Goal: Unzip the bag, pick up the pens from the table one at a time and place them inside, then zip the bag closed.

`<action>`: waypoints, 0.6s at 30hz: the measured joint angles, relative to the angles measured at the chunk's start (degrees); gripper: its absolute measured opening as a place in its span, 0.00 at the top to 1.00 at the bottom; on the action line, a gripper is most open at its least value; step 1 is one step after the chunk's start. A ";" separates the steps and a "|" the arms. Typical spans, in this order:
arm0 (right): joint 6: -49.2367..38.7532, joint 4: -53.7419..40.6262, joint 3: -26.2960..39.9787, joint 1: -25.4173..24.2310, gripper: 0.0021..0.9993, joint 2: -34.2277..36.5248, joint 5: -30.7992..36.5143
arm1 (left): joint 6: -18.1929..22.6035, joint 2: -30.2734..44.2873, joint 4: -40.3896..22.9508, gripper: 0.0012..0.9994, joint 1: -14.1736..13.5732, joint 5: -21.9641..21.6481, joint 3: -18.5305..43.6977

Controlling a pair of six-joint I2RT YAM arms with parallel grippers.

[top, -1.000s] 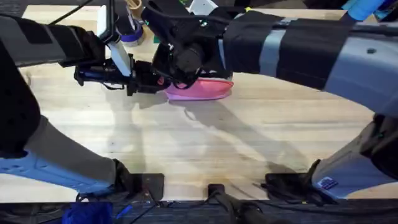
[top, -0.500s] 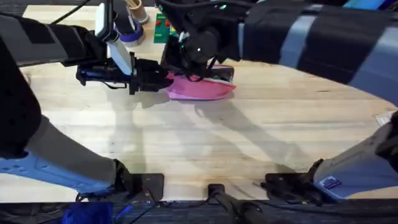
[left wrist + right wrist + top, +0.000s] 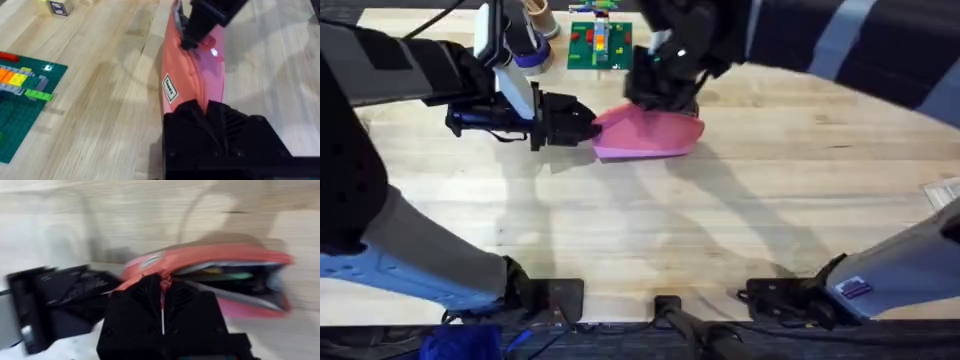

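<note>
the bag (image 3: 650,135) lies on the table (image 3: 720,230) at the far middle, its long axis running left to right; in the right wrist view its mouth gapes on the right part, with coloured pens (image 3: 225,273) showing inside, so the filling looks done and closing seems to be the step in hand; the left gripper (image 3: 582,124) is clamped on the bag's left end, probably to anchor the soft fabric against the pull; the right gripper (image 3: 665,90) sits over the bag's top, its fingers closed together on what looks like the zipper pull (image 3: 163,282), near the left end of the zip line; farther off, beyond the bag, a green brick plate (image 3: 598,45) with coloured bricks lies flat, and a roll of tape (image 3: 527,52) stands to its left.
</note>
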 joint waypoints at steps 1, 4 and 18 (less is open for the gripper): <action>-0.65 -1.08 0.00 -1.08 0.97 -0.09 0.98 | -0.01 -0.02 -0.03 0.96 0.00 -0.03 -0.02; -2.77 -3.46 0.00 -4.37 0.97 -0.31 2.95 | 0.00 0.00 -0.02 0.96 -0.33 0.51 -0.02; -11.59 -7.99 0.00 -15.48 0.97 -0.72 7.95 | 0.00 0.00 0.09 0.96 -1.49 1.44 -0.02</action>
